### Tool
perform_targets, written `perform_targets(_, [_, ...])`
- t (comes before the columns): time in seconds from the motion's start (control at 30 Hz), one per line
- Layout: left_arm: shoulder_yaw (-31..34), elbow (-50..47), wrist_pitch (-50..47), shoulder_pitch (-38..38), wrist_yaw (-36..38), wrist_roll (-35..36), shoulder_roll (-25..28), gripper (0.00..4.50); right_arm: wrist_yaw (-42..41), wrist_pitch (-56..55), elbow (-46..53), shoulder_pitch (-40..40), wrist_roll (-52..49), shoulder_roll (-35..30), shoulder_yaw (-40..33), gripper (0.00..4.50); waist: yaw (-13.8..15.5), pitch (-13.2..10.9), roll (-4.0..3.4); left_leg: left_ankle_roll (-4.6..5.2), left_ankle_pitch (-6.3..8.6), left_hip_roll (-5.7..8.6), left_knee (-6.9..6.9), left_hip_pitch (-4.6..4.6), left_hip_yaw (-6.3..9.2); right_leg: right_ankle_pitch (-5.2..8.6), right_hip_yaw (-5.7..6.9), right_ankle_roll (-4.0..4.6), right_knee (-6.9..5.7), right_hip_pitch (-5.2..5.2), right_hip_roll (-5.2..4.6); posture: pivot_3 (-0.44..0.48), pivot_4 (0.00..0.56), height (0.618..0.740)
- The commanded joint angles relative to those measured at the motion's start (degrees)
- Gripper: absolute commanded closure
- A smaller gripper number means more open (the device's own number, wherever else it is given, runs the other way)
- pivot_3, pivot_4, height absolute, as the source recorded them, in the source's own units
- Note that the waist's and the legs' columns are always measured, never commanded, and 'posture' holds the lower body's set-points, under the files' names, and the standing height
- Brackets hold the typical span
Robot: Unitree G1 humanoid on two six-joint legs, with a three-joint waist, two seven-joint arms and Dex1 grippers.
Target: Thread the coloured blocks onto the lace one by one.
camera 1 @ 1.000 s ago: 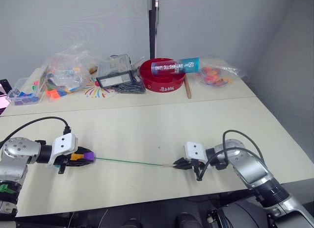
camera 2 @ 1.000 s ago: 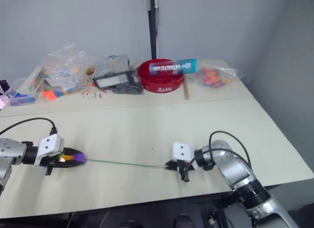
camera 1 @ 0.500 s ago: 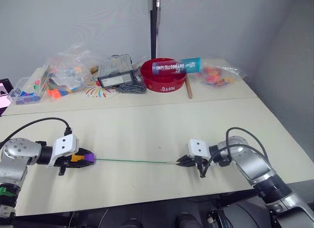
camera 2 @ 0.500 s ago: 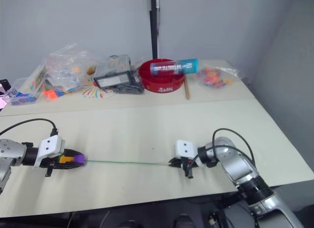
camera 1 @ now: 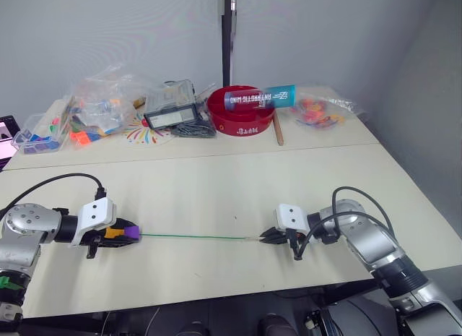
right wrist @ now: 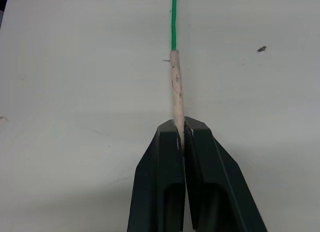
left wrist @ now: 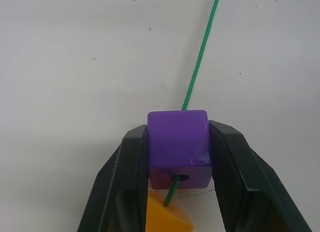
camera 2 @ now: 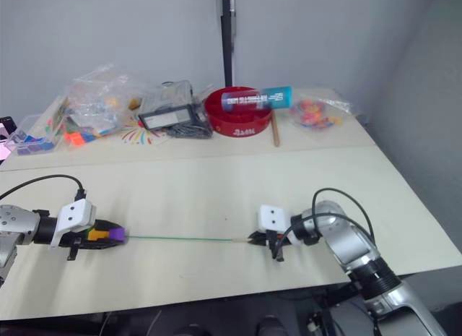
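My left pincer is clamped on the purple block, one finger on each side face, with the lace already run through its hole. The orange-yellow block sits just behind it, between the same fingers, also on the lace. My right pincer is closed on the pale stiff tip, which juts forward from the fingertips. Between the two pincers the lace runs straight and low over the desk.

Judged step: drawing the lace through the purple block. To do it well I should keep the pull in line with the hole, hold the block square and unrotated, and keep a firm pinch on the tip, which could slip from so narrow a grip.
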State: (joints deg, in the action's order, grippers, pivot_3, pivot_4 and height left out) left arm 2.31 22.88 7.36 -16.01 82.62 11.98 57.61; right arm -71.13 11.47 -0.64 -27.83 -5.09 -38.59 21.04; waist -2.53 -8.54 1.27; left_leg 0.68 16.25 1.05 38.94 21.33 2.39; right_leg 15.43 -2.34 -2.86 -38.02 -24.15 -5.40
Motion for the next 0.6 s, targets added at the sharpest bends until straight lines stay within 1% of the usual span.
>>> perform_targets(0.03, [-1.4, 0.7, -0.7, 2.0, 0.6, -1.7, 0.8, 3.31, -0.7, -1.2, 0.6, -0.7, -0.2, -0.5, -1.2, 4.5, 0.0, 0.0, 0.0, 0.0, 0.0, 0.0, 0.0, 0.0, 0.0, 0.0, 0.0, 0.0, 0.0, 0.0, 0.0, 0.0, 0.15, 0.74])
perform_targets(0.27, [-0.9, 1.4, -0.4, 2.2, 1.1, -1.7, 1.9, 3.31, -1.7, -1.6, 0.4, -1.0, -0.2, -0.8, -1.3, 4.5, -0.1, 0.0, 0.0, 0.0, 0.0, 0.0, -0.01, 0.0, -0.02, 0.0, 0.0, 0.0, 0.01, -0.02, 0.04, 0.0, 0.15, 0.74])
perform_targets(0.6, [-1.1, -0.1, -1.0, 2.4, 0.8, -1.4, 1.5, 3.31, -1.3, -1.9, -0.1, -1.2, 0.1, -0.4, -1.4, 4.5, -0.1, 0.0, 0.0, 0.0, 0.0, -0.01, -0.01, 0.0, -0.04, 0.0, 0.0, 0.0, 0.01, -0.02, 0.02, 0.0, 0.15, 0.74])
